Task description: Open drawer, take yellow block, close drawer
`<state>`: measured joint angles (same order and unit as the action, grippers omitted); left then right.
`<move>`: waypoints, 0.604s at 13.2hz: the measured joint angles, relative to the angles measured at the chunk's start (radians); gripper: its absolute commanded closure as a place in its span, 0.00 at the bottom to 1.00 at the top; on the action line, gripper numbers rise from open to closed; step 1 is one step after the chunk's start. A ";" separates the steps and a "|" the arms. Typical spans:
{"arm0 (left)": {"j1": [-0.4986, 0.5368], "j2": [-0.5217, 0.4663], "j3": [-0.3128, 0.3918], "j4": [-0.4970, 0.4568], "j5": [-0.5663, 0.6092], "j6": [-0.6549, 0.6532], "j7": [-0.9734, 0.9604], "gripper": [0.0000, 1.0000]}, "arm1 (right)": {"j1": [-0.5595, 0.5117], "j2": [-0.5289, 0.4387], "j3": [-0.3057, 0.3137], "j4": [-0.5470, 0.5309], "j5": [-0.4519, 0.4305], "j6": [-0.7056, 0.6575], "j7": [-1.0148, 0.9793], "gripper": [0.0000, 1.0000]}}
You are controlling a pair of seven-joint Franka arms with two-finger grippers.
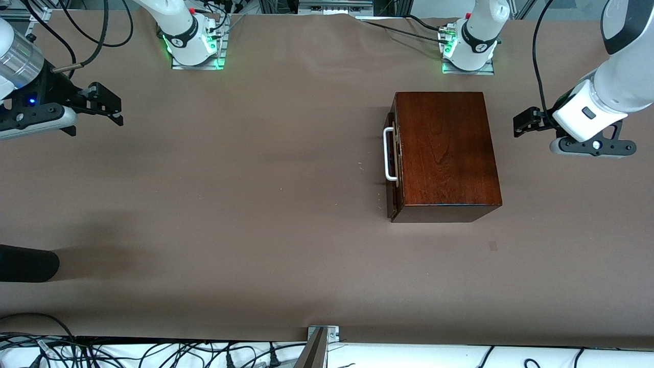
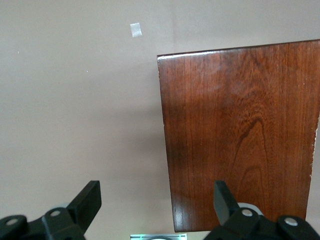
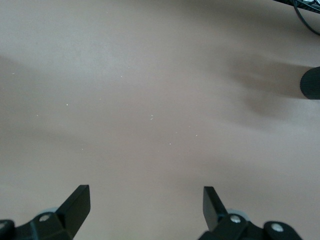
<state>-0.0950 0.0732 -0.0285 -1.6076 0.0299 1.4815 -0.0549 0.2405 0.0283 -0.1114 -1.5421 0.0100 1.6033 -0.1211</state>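
The glossy dark mahogany box [image 1: 449, 153] stands on the table nearer the left arm's base. Its drawer [image 1: 392, 153] is shut, and the white bar handle [image 1: 389, 153] faces the right arm's end of the table. The yellow block is hidden. My left gripper [image 1: 518, 125] hangs open and empty by the box's end toward the left arm's end of the table. In the left wrist view the gripper [image 2: 156, 197] looks down on the box top [image 2: 240, 130]. My right gripper [image 1: 116, 110] waits open and empty over bare table at the right arm's end, and its wrist view [image 3: 146, 200] shows mostly tabletop.
A black cylindrical object [image 1: 25, 263] pokes in at the right arm's end of the table, nearer the front camera, and also shows in the right wrist view [image 3: 311, 83]. A small tape mark [image 1: 492, 246] lies near the box. Cables [image 1: 153, 352] run along the near edge.
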 measured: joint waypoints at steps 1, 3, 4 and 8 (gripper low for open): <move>-0.001 0.001 -0.017 0.000 0.000 -0.012 0.000 0.00 | 0.000 0.000 0.000 0.000 0.000 0.000 0.000 0.00; -0.004 0.008 -0.077 0.000 0.000 -0.017 -0.022 0.00 | 0.000 0.000 0.000 0.000 0.000 0.000 0.000 0.00; -0.008 0.018 -0.114 0.001 0.000 -0.013 -0.065 0.00 | 0.000 0.000 0.000 0.000 0.000 0.000 0.000 0.00; -0.044 0.093 -0.256 0.009 0.000 0.081 -0.261 0.00 | 0.000 0.000 0.000 0.000 0.000 0.000 0.000 0.00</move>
<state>-0.1388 0.1664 -0.2845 -1.5991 0.0298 1.5628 -0.3164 0.2403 0.0283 -0.1113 -1.5421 0.0100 1.6030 -0.1211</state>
